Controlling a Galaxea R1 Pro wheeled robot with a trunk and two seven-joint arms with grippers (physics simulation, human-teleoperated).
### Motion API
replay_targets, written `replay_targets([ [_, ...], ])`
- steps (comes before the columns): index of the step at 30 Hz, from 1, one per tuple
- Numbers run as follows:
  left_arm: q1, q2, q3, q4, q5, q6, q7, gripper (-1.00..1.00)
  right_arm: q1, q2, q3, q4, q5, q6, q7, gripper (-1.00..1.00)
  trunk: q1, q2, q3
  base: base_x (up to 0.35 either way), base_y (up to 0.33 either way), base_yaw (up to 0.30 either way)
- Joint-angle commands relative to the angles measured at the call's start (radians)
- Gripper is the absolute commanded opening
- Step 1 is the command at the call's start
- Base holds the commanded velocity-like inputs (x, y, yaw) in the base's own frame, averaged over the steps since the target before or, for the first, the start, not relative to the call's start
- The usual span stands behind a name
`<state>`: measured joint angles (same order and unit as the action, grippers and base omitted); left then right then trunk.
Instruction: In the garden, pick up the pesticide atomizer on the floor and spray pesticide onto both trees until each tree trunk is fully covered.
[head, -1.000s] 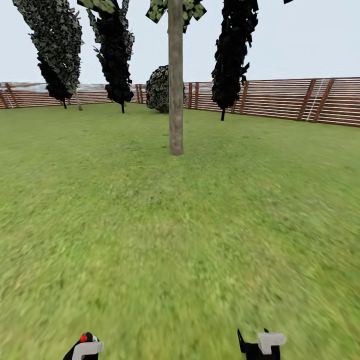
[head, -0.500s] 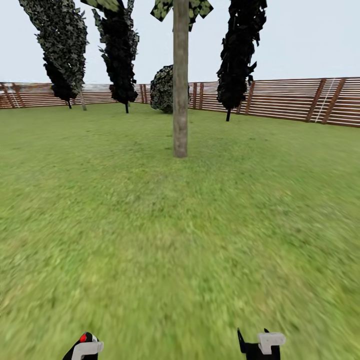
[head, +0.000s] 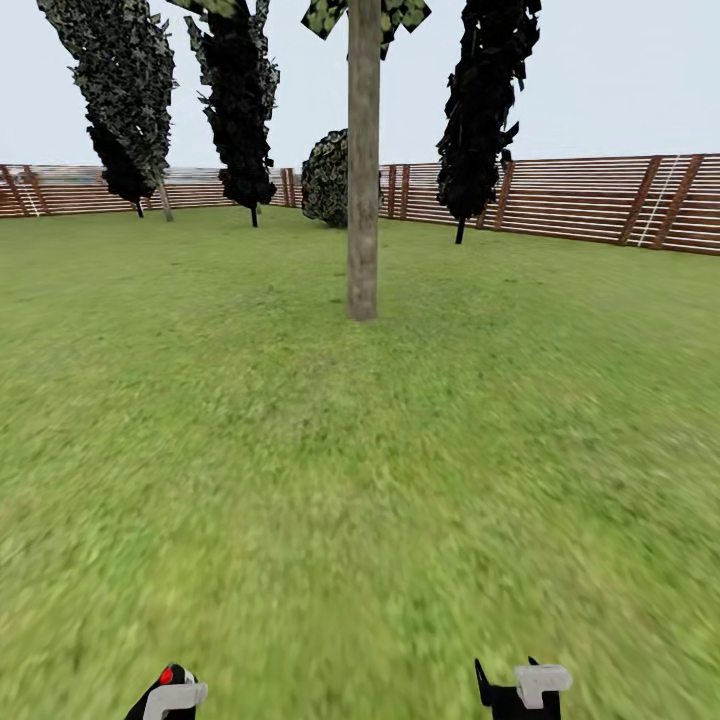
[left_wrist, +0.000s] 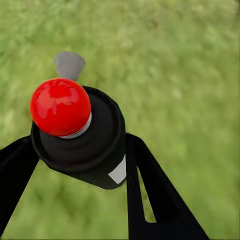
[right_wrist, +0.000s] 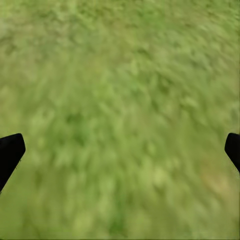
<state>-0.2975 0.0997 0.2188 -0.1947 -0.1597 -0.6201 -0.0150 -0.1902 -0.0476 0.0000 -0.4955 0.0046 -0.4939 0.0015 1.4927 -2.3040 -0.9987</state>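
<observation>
Grass lawn (head: 360, 480), slat fence (head: 600, 205) | tree trunk (head: 363, 170) slightly larger than before: approaching | left claw (left_wrist: 75, 165) clamped on spray bottle (left_wrist: 80, 135) | right claw (right_wrist: 120, 150) apart, empty

Glossy red-topped atomizer (left_wrist: 80, 135); slatted wooden fence (head: 600, 200); mottled bark trunk (head: 363, 180).

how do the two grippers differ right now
The left gripper is shut on the atomizer, its fingers pressed against the bottle's sides; the right gripper is open and holds nothing, fingertips wide apart over grass. Both are black with white tips and sit low in the head view.
</observation>
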Motion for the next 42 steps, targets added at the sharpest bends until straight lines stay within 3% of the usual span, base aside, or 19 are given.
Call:
replay_targets([
  [1, 0.000, 0.000, 0.000, 0.000, 0.000, 0.000, 0.000, -1.00, 0.000, 0.000, 0.000, 0.000, 0.000, 0.000, 0.000, 1.00, 0.000, 0.000, 0.000, 0.337, 0.000, 0.000],
  [31, 0.000, 0.001, 0.001, 0.000, 0.000, 0.002, 0.001, -1.00, 0.000, 0.001, 0.000, 0.000, 0.001, 0.000, 0.000, 1.00, 0.000, 0.000, 0.000, 0.337, 0.000, 0.001],
  [42, 0.000, 0.001, 0.001, 0.000, 0.000, 0.001, 0.001, -1.00, 0.000, 0.000, 0.000, 0.000, 0.001, 0.000, 0.000, 1.00, 0.000, 0.000, 0.000, 0.337, 0.000, 0.112],
])
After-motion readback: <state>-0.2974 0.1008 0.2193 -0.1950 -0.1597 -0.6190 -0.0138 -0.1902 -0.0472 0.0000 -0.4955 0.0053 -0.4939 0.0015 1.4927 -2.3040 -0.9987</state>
